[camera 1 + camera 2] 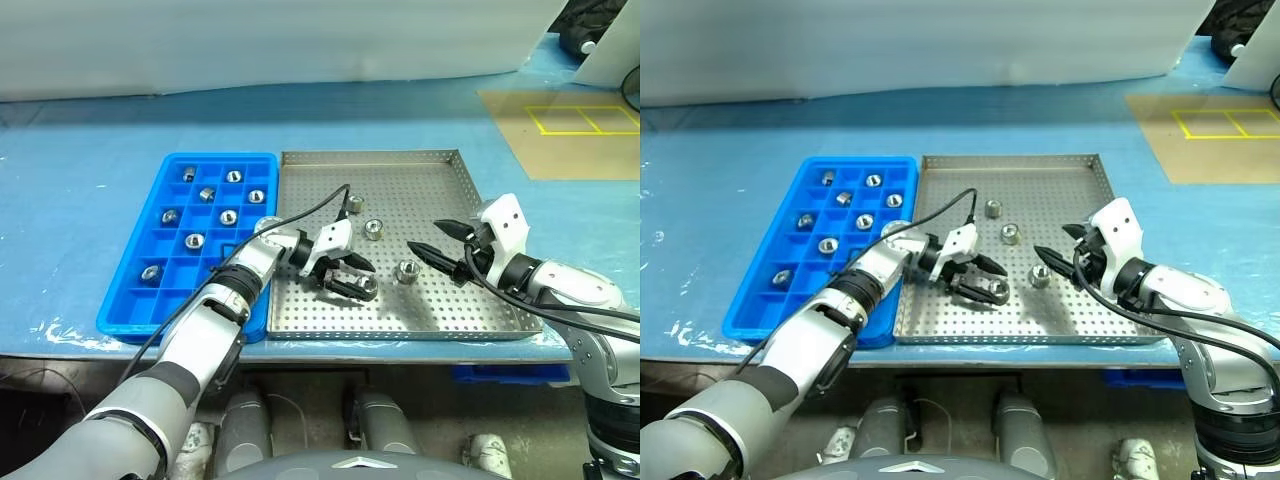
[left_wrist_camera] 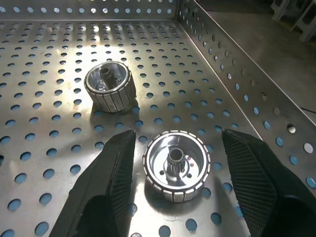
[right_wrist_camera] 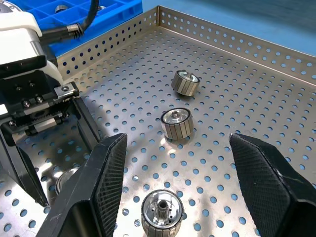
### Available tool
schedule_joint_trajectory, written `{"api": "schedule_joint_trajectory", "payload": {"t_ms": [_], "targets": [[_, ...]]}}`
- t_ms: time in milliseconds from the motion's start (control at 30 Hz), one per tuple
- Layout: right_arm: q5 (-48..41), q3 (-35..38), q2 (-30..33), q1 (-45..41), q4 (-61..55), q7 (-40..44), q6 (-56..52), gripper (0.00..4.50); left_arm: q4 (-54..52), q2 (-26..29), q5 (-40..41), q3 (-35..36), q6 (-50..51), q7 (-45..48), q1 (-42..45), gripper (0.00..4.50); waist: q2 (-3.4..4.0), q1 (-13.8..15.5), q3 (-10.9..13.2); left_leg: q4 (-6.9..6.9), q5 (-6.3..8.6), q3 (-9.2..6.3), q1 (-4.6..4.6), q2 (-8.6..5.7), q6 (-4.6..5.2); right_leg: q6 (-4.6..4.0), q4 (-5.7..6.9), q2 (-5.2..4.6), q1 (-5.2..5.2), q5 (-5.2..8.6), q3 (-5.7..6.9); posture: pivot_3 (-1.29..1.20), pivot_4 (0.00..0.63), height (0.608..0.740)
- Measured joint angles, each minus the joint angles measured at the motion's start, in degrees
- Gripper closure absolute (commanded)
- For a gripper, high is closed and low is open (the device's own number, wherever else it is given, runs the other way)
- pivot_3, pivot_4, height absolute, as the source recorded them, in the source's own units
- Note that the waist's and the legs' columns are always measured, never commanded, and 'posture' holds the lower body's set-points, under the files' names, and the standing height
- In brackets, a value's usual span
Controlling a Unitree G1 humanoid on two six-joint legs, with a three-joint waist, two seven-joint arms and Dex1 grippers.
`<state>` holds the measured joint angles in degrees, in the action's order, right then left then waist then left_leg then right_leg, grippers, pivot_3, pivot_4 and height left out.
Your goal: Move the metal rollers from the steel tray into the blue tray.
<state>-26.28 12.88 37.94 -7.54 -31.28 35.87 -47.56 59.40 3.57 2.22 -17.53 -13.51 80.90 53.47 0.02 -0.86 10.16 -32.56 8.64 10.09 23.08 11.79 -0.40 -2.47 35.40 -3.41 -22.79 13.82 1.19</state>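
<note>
The steel tray (image 1: 455, 180) sits at the middle of the blue-covered bench, with the blue tray (image 1: 150, 300) touching its 9 o'clock side. Four rollers lie on the perforated floor: one toward 12 o'clock near the cable (image 1: 354, 204), one just below it near the middle (image 1: 373, 229), one toward 4 o'clock (image 1: 407, 270), and one at 6 o'clock (image 1: 367, 289).

The left gripper (image 1: 352, 276) reaches in from 8 o'clock. Its fingers (image 2: 111, 168) stand released either side of that 6 o'clock roller (image 2: 176, 165), with gaps showing on both sides; it grasps nothing. From the head views the fingers partly hide this roller.

The right gripper (image 1: 438, 242) hovers at the tray's 3 o'clock side, fingers (image 3: 106, 173) spread and empty, pointing toward the roller at 4 o'clock (image 3: 160, 212), whose lower edge is cut off in the right wrist view.

Eight rollers sit in separate compartments of the blue tray, among them one at its 12 o'clock end (image 1: 233, 176) and one at 7 o'clock (image 1: 151, 272). The left arm covers the tray's 5 o'clock corner.
</note>
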Motion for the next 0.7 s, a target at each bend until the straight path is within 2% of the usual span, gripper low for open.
{"api": "schedule_joint_trajectory", "payload": {"t_ms": [67,167,567,700], "targets": [[-0.16,0.00,0.27,0.30,0.00,-0.11,0.00,1.10,0.54,-0.35,-0.02,0.31,0.00,0.02,-0.01,1.03,0.00,0.01,0.00,0.00,0.01,0.00,-0.01,0.00,-0.02,0.00,0.00,0.00,0.01,0.00,0.00,-0.50,0.150,0.740],[-0.33,-0.02,0.52,0.71,0.00,-0.37,0.00,1.10,0.86,-0.73,-0.41,0.84,-0.13,-0.59,0.00,0.05,0.01,0.00,-0.01,0.00,0.02,0.00,-0.01,0.00,-0.02,0.00,0.00,-0.01,0.02,0.00,0.00,-0.51,0.150,0.740],[-0.73,-0.11,0.83,0.77,0.00,-1.30,0.00,1.10,1.26,-1.90,-3.71,0.76,-2.33,-2.70,-0.73,0.02,0.11,-0.02,-0.06,0.01,0.09,0.00,-0.11,0.01,-0.15,0.00,-0.01,-0.01,0.11,0.00,0.00,-0.51,0.150,0.740],[-0.73,-0.14,0.83,0.78,-0.01,-1.41,0.00,1.10,2.06,-2.28,-6.47,-0.34,-2.63,-6.12,-0.80,0.02,0.24,-0.07,-0.14,0.03,0.10,0.00,-0.29,0.01,-0.16,0.01,-0.07,0.00,0.27,0.00,0.00,-0.51,0.150,0.740]]}}
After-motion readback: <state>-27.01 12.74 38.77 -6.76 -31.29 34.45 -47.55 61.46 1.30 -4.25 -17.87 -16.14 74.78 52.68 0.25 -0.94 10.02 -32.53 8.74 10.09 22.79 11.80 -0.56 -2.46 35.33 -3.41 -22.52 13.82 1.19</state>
